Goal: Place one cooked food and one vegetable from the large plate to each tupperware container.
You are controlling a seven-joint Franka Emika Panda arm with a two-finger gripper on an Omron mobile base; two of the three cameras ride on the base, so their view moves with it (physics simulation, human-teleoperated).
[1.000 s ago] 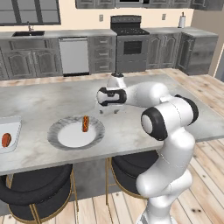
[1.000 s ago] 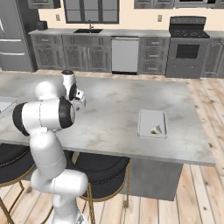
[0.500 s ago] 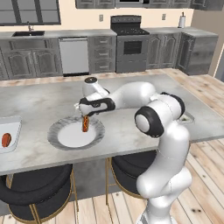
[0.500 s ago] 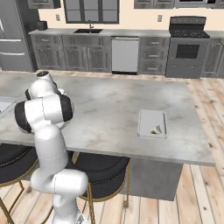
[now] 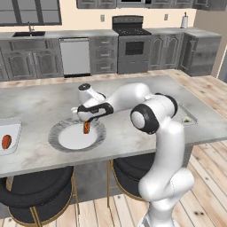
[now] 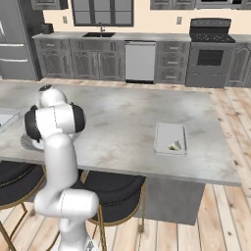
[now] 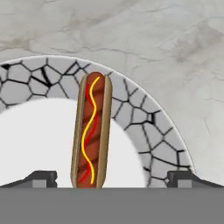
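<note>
A hot dog (image 7: 92, 131) in a bun, striped with yellow and red sauce, lies on the large plate (image 5: 66, 142), across its grey marbled rim (image 7: 144, 118) and white centre. My gripper (image 5: 85, 122) hangs open just above it, pointing down. Its two dark fingertips (image 7: 41, 178) stand wide on either side of the hot dog's near end and do not touch it. At the counter's left edge sits one tupperware container (image 5: 11, 128) with the reddish-orange vegetable (image 5: 6, 142) in it. The other tupperware container (image 6: 170, 138) lies on the right of the counter and holds a small pale piece (image 6: 175, 145).
The grey marble island counter (image 5: 44, 102) carries everything. Black stools (image 5: 35, 195) stand under its near edge. Cabinets, a dishwasher and a stove (image 5: 133, 44) line the far wall across a wooden floor.
The arm has swung left from the middle of the counter and come down over the plate's hot dog. The gripper has stayed open.
</note>
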